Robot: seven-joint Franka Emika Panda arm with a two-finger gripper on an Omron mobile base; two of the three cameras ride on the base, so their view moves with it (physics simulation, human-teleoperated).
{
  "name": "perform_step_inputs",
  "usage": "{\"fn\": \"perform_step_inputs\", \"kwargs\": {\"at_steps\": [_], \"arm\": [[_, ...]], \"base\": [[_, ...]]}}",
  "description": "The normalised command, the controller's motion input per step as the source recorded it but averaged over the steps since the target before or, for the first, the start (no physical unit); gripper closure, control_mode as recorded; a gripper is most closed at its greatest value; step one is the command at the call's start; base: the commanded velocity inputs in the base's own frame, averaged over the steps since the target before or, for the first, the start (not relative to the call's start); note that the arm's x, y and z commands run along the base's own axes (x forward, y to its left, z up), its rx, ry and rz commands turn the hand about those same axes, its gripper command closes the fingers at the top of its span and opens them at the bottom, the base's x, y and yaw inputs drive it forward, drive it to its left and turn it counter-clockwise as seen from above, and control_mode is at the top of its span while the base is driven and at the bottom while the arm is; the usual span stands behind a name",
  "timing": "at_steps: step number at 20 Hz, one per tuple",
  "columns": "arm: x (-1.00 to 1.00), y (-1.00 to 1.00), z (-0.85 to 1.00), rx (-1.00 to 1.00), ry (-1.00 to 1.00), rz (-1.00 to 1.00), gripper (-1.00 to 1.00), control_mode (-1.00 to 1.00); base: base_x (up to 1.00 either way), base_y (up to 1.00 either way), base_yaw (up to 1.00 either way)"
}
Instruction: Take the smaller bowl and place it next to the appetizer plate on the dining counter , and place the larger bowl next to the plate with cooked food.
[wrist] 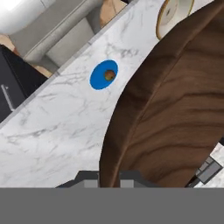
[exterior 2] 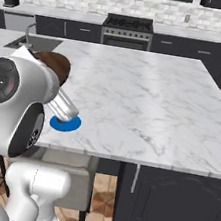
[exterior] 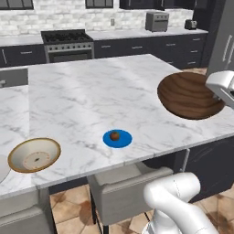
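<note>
My gripper (wrist: pixel 109 178) is shut on the rim of the smaller bowl (wrist: pixel 175 109), a dark brown wooden one with clear grain. The bowl (exterior: pixel 189 95) hangs tilted above the right part of the dining counter (exterior: pixel 91 91), and my arm partly hides the bowl (exterior 2: pixel 56 65) in the right base view. The appetizer plate (exterior: pixel 117 138), blue with one brown ball, lies near the counter's front edge, left of and below the held bowl. The larger bowl (exterior: pixel 34 155), cream with a tan rim, rests at the front left. The plate with cooked food is out of view.
Grey stools (exterior: pixel 123 187) stand under the counter's front edge. A pale rounded edge (exterior: pixel 2 169) shows at the left border beside the cream bowl. Behind the counter are a stove (exterior: pixel 67 43) and a toaster oven (exterior: pixel 156 20); a sink (exterior 2: pixel 27 41) is set in the counter itself.
</note>
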Motion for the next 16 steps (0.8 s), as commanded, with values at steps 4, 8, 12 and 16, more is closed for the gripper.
{"fn": "perform_step_inputs", "kwargs": {"at_steps": [4, 8, 12, 16], "arm": [[0.00, 0.00, 0.00, 0.00, 0.00, 0.00, 1.00, 1.00], [0.08, 0.00, -0.07, -0.01, 0.03, -0.03, 1.00, -1.00], [0.38, -0.17, -0.40, -0.01, 0.18, -0.06, 1.00, -1.00], [0.46, -0.46, -0.55, 0.00, 0.20, -0.02, 1.00, -1.00]], "base": [[0.64, 0.34, -0.20], [0.34, 0.08, -0.09], [0.00, 0.00, 0.00], [0.00, 0.00, 0.00]]}}
